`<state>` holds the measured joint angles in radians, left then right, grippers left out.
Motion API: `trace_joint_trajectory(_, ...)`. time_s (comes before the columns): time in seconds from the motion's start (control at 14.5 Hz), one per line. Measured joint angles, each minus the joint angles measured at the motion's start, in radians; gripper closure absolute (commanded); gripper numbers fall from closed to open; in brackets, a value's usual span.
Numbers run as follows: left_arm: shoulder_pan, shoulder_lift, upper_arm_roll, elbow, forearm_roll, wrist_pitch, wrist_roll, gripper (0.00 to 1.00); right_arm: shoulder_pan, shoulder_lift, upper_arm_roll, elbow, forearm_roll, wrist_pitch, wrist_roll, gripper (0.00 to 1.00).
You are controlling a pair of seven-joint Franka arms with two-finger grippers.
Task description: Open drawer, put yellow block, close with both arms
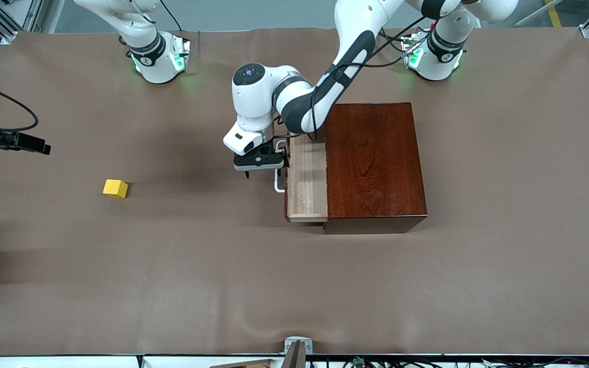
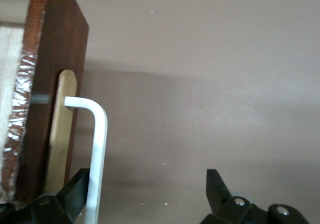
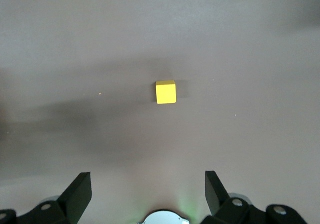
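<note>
The drawer (image 1: 307, 176) is pulled partly out of the dark reddish-brown box (image 1: 371, 163), so its pale tray shows. Its white handle (image 1: 277, 183) faces the right arm's end of the table. My left gripper (image 1: 265, 170) hangs over the handle, open; in the left wrist view the gripper (image 2: 147, 184) has the handle (image 2: 96, 149) between its fingers, close against one finger (image 2: 75, 186), in front of the drawer's dark front (image 2: 55, 83). The yellow block (image 1: 115, 188) lies on the table toward the right arm's end. My right gripper (image 3: 147, 184) is open and empty high over the table, with the block (image 3: 165, 91) below it.
The table is covered by a brown cloth (image 1: 294, 286). My black right gripper, with a cable (image 1: 18, 140), juts in at the right arm's end of the table. The right arm's green-lit base (image 1: 159, 59) and the left arm's base (image 1: 435, 56) stand along the table's edge.
</note>
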<state>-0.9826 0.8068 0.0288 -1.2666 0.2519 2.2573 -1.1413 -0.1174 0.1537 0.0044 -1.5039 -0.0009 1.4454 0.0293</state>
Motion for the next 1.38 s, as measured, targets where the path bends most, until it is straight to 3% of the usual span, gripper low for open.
trace_joint_trajectory(0.55,-0.01,0.007,-0.006,0.007,-0.001,0.042,0.04,0.0,-0.026,0.095,-0.001,-0.013,0.0,0.07,0.0,0.0)
trace_joint_trajectory(0.96,-0.012,0.007,-0.008,0.014,-0.001,0.042,0.041,0.0,-0.025,0.101,0.0,-0.082,0.0,0.162,0.001,0.0)
trace_joint_trajectory(1.38,-0.015,-0.047,-0.024,0.046,-0.004,-0.1,0.041,0.0,-0.026,0.102,0.0,-0.152,0.0,0.244,0.001,0.0)
